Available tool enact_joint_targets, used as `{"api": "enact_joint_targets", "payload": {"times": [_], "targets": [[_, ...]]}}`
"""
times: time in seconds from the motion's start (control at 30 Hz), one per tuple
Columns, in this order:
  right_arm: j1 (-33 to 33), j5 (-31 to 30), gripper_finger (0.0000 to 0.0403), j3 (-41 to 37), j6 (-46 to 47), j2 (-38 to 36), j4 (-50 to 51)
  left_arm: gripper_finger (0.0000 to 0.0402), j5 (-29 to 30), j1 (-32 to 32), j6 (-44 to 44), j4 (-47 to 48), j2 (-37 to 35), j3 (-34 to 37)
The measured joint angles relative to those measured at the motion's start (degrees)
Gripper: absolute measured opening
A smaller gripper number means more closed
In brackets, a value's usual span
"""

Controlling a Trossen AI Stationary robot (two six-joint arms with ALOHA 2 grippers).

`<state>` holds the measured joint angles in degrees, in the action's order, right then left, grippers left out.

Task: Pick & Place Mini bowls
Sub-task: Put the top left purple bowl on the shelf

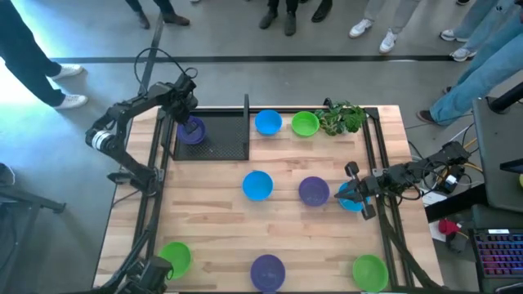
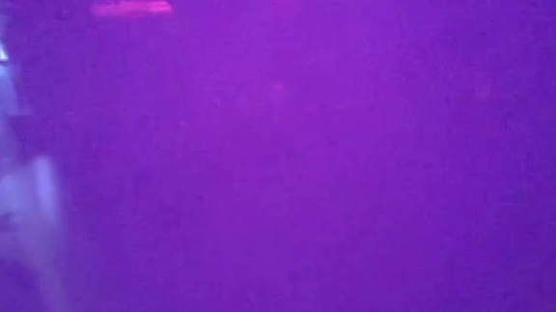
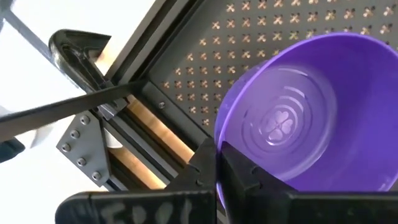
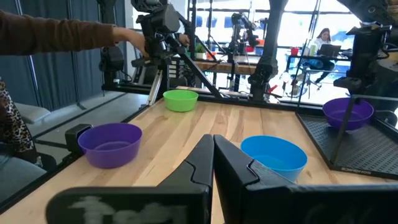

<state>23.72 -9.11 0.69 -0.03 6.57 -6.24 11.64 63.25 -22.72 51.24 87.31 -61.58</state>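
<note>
My left gripper [image 1: 189, 124] is at the table's far left, pointing steeply down over a black perforated tray [image 1: 225, 147]. It is shut on a purple mini bowl [image 3: 292, 118], which also shows in the right wrist view [image 4: 348, 112]. My right gripper [image 4: 213, 142] lies level at the right edge, shut and holding nothing, just above a blue mini bowl [image 1: 351, 201]. Other mini bowls stand upright on the wood: blue [image 1: 268, 122], green [image 1: 305, 124], blue [image 1: 257, 184], purple [image 1: 314, 191], green [image 1: 174, 257], purple [image 1: 267, 272] and green [image 1: 369, 272]. My left gripper pinches the purple bowl's wall at its rim [image 3: 219, 146], with one finger [image 3: 249, 177] inside the bowl and the other [image 3: 198, 167] outside. The fingers come from above, slanting down. The bowl sits tilted over the tray; whether its base touches the tray I cannot tell.
A leafy plant sprig [image 1: 343, 118] lies at the far right corner. An upright black post [image 1: 246, 110] stands at the tray's right side. People stand beyond the far edge, and a person's sleeve [image 4: 62, 31] reaches to a robot arm at the near left. The low view shows only purple blur.
</note>
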Motion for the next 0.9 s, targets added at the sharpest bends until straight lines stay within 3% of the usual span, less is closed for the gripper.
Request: {"api": "enact_joint_targets", "payload": {"times": [0.47, 0.9], "targets": [[0.0, 0.0, 0.0008, 0.0, -0.1, 0.0, 0.0, 0.0001, 0.5, -2.6, -11.4, 2.7, 0.0, 0.0], [0.0, 0.0, 0.0008, 0.0, 0.0, 0.0, 0.0, 0.0000, 1.6, -4.5, -13.1, 0.4, -0.1, 0.0]]}}
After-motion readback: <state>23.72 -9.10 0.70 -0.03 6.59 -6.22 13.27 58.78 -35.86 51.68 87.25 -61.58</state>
